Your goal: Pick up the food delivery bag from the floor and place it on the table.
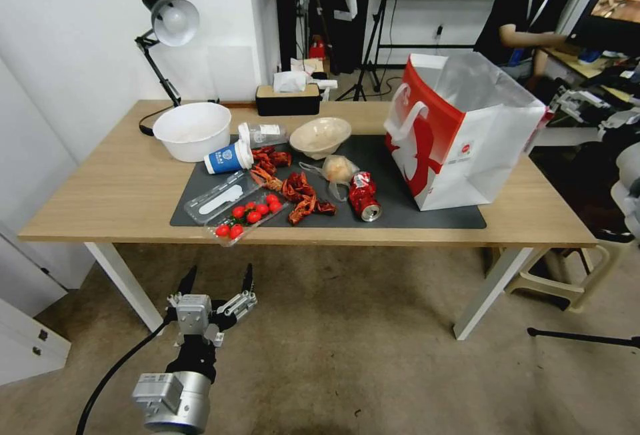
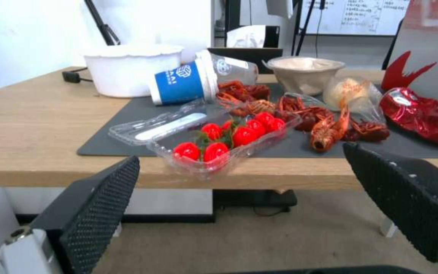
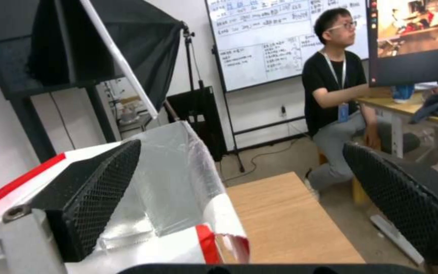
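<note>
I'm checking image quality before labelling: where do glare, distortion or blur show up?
Head view: wide-angle bowing bends the table edges; the lamp looks washed out. Left wrist view: glints on the crushed can. Right wrist view: the food delivery bag foil lining glares, soft up close.

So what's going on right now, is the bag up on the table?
Food delivery bag upright on the table, right end. Right gripper open beside the bag's top. Left gripper open, low before the table. Nothing in the way.

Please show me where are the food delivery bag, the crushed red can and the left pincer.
food delivery bag (image 1: 477,155): head view, on its white side panel.
crushed red can (image 1: 363,196): head view, on the can's dented body.
left pincer (image 1: 217,281): head view, midway between its open fingertips.
</note>
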Robot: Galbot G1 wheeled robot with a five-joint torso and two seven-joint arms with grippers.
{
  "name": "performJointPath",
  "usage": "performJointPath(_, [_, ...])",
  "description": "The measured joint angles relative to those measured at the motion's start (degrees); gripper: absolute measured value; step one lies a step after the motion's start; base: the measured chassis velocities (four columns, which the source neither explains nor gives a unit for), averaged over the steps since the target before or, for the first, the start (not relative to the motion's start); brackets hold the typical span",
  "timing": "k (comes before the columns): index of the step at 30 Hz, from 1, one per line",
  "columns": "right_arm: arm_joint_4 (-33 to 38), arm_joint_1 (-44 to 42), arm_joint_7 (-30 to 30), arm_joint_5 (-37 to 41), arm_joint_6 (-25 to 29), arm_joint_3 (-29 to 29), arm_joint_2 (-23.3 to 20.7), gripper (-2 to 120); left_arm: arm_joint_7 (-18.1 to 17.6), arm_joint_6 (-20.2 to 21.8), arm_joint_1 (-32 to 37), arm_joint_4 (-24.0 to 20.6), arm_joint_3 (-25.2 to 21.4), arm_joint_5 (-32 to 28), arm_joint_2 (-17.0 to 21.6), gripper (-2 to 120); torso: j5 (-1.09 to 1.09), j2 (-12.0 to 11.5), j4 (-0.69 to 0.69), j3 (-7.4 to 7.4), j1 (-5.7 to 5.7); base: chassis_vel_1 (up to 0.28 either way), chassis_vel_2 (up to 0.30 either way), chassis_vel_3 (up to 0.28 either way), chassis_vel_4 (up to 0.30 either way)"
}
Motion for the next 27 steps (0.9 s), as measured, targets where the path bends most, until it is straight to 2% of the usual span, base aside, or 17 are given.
performJointPath(4, [0.54, -1.19, -1.4, -2.17, 0.23, 0.52, 0.08, 100, 0.02, 0.02, 0.05, -0.25, -0.14, -0.04, 0.09, 100, 0.0, 0.0, 0.0, 0.0, 0.0, 0.0, 0.0, 0.0, 0.0])
performJointPath(8, [1.63, -4.46, -5.34, -6.4, 1.84, 2.29, 0.52, 100, 0.04, 0.02, 0.1, -0.5, -0.25, -0.07, 0.12, 100, 0.0, 0.0, 0.0, 0.0, 0.0, 0.0, 0.0, 0.0, 0.0])
performJointPath(11, [3.4, -7.56, -9.65, -10.8, 4.38, 3.32, 2.1, 100, -0.02, -0.06, 0.45, -0.78, -0.54, -0.07, -0.07, 100, 0.0, 0.0, -0.02, 0.0, 0.0, 0.0, 0.0, 0.0, 0.0])
performJointPath(15, [5.35, -9.37, -12.3, -15.03, 5.6, 2.87, 4.19, 100, -0.19, -0.66, 1.33, -1.38, -1.06, 0.01, -0.83, 100, -0.01, 0.0, 0.02, 0.0, 0.0, 0.0, 0.0, 0.0, 0.0])
performJointPath(21, [6.74, -12.69, -13.17, -19.82, 8.53, 2.42, 6.96, 100, -0.06, -1.08, 1.54, -1.79, -1.35, 0.25, -1.45, 100, -0.01, 0.0, 0.01, 0.0, 0.0, 0.0, 0.0, 0.0, 0.0])
performJointPath(27, [7.94, -20.15, -12.29, -29.69, 16.5, 2.98, 12.52, 100, 0.37, -1.26, 1.42, -1.58, -1.38, 0.82, -1.63, 100, -0.01, 0.0, -0.01, 0.0, 0.0, 0.0, 0.0, 0.0, 0.0])
